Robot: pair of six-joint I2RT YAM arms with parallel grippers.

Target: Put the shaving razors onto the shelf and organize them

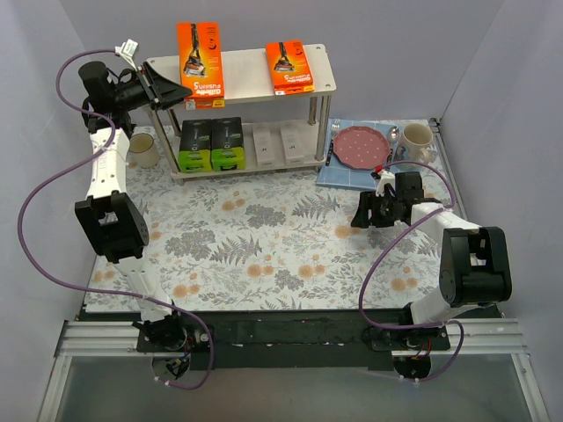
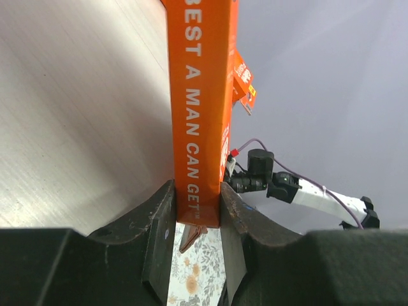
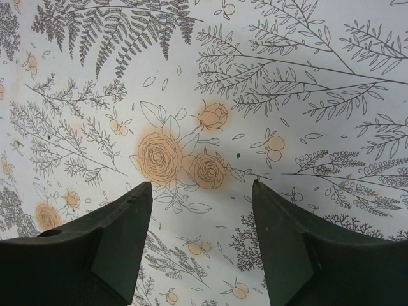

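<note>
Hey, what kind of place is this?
Probably a robot test cell, not a shop: plain grey walls box in a floral tablecloth, and the left gripper holds an orange razor pack at a small shelf.

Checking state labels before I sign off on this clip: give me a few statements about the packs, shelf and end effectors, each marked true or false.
1. The left end effector is shut on an orange pack. True.
2. The right end effector holds a white box. False: it is open and empty above the tablecloth.
3. Both black-and-green packs sit on the lower tier of the shelf. True.
4. The white boxes lie on the tablecloth. False: both are on the shelf's lower tier, right of the black-and-green packs.
</note>
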